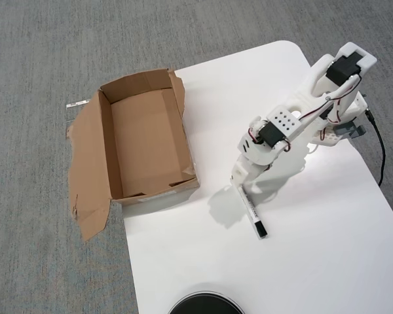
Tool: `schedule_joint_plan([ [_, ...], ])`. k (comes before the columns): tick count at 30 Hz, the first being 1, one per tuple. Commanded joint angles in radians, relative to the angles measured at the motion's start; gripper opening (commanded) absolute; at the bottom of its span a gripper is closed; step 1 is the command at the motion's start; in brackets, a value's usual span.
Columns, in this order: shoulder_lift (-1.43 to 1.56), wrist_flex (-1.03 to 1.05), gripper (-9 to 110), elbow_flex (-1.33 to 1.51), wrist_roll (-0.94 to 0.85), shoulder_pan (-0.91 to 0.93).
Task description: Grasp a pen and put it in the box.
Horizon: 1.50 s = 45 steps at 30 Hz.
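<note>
Slim white pen with black cap lies flat on white table, right of brown cardboard box. White two-finger gripper sits over pen's upper end, apparently lining up grasp; jaw opening hidden, cannot tell. Box empty, open-topped, ready for drop.

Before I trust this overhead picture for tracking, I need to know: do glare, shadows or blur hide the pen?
In the overhead view the white table is bright, yet the pen stays sharp, label and black cap readable. The arm casts a soft grey shadow left of the pen. The claw covers the pen's upper end. The box is evenly lit.
</note>
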Motion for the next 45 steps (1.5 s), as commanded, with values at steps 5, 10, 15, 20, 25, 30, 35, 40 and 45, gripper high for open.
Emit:
schedule_joint_plan([
  [5, 0.052, -0.003, 15, -0.002, 0.008, -0.028],
  [10, 0.052, -0.003, 23, -0.004, 0.008, -0.045],
  [15, 0.035, -0.015, 24, -0.004, 0.008, -0.047],
  [20, 0.031, -0.015, 24, -0.004, 0.008, -0.047],
  [25, -0.011, -0.015, 24, -0.015, 0.008, -0.047],
  [30, -0.060, -0.018, 24, -0.024, 0.008, -0.050],
  [35, -0.064, -0.018, 24, -0.022, 0.007, -0.047],
  [40, -0.064, -0.018, 24, -0.024, 0.007, -0.047],
  [45, -0.132, -0.018, 24, -0.094, 0.007, -0.048],
])
